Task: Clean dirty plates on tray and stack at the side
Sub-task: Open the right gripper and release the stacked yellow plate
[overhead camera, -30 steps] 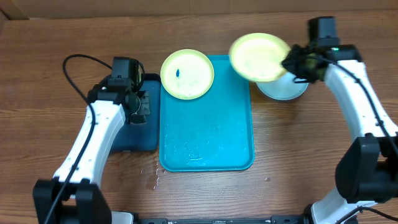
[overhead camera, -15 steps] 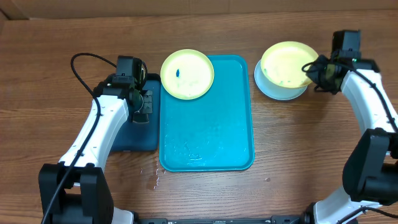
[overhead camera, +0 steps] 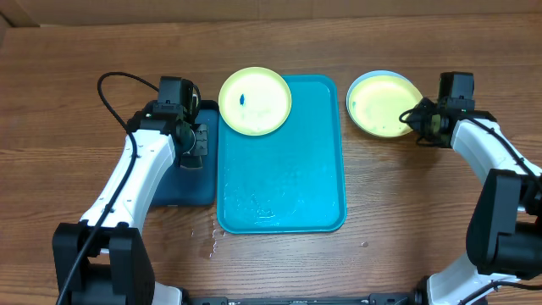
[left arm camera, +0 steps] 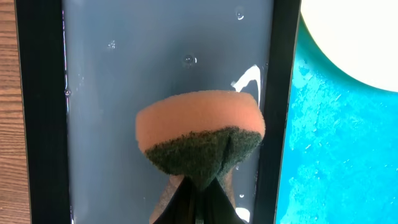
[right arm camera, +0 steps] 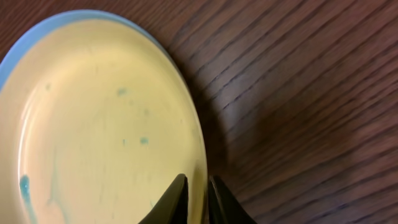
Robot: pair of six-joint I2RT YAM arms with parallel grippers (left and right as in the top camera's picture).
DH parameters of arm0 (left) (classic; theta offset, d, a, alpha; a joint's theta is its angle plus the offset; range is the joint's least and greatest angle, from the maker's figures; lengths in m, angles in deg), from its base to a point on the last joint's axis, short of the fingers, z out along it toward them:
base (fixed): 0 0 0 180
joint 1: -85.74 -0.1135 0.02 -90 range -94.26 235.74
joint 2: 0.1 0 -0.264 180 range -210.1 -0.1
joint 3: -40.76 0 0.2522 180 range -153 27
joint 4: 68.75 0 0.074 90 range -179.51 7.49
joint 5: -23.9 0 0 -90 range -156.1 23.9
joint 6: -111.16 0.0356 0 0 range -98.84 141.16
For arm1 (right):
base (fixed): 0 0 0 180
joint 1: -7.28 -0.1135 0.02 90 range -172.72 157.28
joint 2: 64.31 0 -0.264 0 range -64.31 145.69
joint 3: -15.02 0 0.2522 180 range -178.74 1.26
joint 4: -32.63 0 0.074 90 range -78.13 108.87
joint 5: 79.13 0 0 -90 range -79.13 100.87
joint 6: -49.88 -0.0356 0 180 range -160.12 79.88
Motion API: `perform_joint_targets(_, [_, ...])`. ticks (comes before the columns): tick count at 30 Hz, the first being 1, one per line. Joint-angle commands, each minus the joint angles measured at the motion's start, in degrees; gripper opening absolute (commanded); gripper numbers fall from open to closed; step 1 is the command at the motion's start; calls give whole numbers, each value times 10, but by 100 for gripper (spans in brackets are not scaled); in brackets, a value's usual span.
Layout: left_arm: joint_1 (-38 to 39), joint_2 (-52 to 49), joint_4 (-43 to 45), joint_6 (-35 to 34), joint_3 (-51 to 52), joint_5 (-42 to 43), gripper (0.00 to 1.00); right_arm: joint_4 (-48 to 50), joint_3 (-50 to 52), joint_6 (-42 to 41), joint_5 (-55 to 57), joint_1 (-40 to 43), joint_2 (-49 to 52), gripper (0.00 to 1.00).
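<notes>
While left gripper point(left arm camera: 199, 190) clamps sponge point(left arm camera: 199, 124) | right gripper point(right arm camera: 196, 191) straddles stacked plate's point(overhead camera: 381, 103) rim, grip cannot be told | remaining plate point(overhead camera: 254, 106) likely light, stiff, slick: pinch rim.

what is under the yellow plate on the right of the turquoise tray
Another plate: only its pale blue rim shows past the yellow plate along one side. Its centre is covered, so any smudge there cannot be seen.

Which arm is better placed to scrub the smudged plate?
Likely left: the left gripper holds the sponge beside the smudged plate; the right gripper is at the stacked plate's rim, off the tray.
</notes>
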Motion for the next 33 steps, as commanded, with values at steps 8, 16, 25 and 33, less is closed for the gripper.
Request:
perform_joint_targets(8, [-1,-1,-5,9,0,-4,4,4,3,13,-57,-3,-8,47])
perform_joint_targets(16, [-9,-1,-5,9,0,-2,7,4,3,64,-149,-7,-8,51])
perform_joint_targets(25, [-83,-2,6,56,0,115,5,40,2,89,-185,-50,-8,49])
perform_joint_targets(33, [-115,-13,8,75,0,152,7,73,-17,115,-173,-147,-8,51])
